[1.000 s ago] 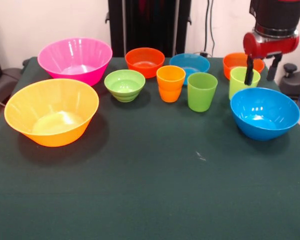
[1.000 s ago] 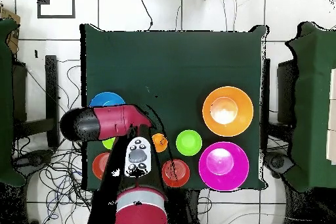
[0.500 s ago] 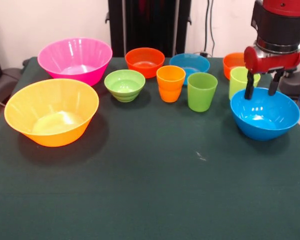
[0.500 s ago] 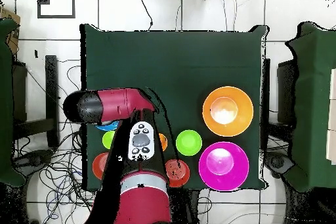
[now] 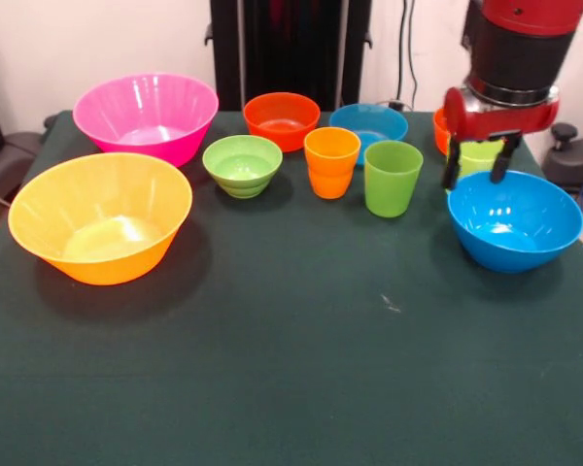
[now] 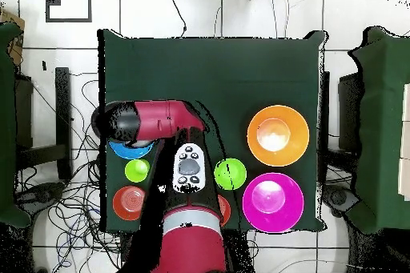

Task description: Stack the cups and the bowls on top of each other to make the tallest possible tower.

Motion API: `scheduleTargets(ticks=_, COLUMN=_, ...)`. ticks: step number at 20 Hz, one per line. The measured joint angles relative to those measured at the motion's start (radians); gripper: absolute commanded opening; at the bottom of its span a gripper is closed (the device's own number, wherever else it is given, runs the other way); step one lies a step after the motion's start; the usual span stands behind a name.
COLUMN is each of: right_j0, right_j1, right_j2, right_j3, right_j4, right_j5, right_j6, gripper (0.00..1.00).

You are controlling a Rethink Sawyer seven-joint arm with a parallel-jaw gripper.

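At 2 o'clock of the table in the front view, the gripper (image 5: 478, 160) hangs with its two black fingers (image 5: 452, 163) spread wide and holding nothing, tips just above the far-left rim of the medium blue bowl (image 5: 515, 219).

Count, front view:
- Bowls: 7. Large pink bowl (image 5: 146, 116) at 11 o'clock, large yellow-orange bowl (image 5: 100, 216) at 9, small green bowl (image 5: 242, 164), small orange bowl (image 5: 282, 119) and small blue bowl (image 5: 368, 123) along 12, a second small orange bowl (image 5: 439, 126) mostly hidden behind the arm, and the medium blue one at 3.
- Cups: 3. Orange cup (image 5: 331, 161) and green cup (image 5: 392, 177) side by side just past centre, close but apart; lime-yellow cup (image 5: 479, 155) behind the gripper, only part showing between the fingers.
- Tower: none. Nothing is nested or stacked; every piece sits on the green table cloth (image 5: 291, 349) alone.

Edges: the medium blue bowl is close to the 3 o'clock edge, the yellow-orange bowl close to the 9 o'clock edge, the pink bowl near the far-left corner.

Room: the whole near half, 4 through 8 o'clock, is bare cloth. In the overhead view the arm (image 6: 156, 119) covers much of the blue bowl and the cups beside it.
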Motion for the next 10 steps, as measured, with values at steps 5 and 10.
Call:
scheduleTargets(ticks=5, right_j0=-0.03, right_j1=0.003, right_j2=-0.002, right_j3=0.0, right_j4=-0.031, right_j5=0.0, right_j6=0.0, gripper=1.0)
scheduleTargets(ticks=10, right_j0=-0.041, right_j1=0.024, right_j2=-0.002, right_j3=-0.001, right_j4=-0.046, right_j5=0.0, right_j6=0.0, gripper=1.0)
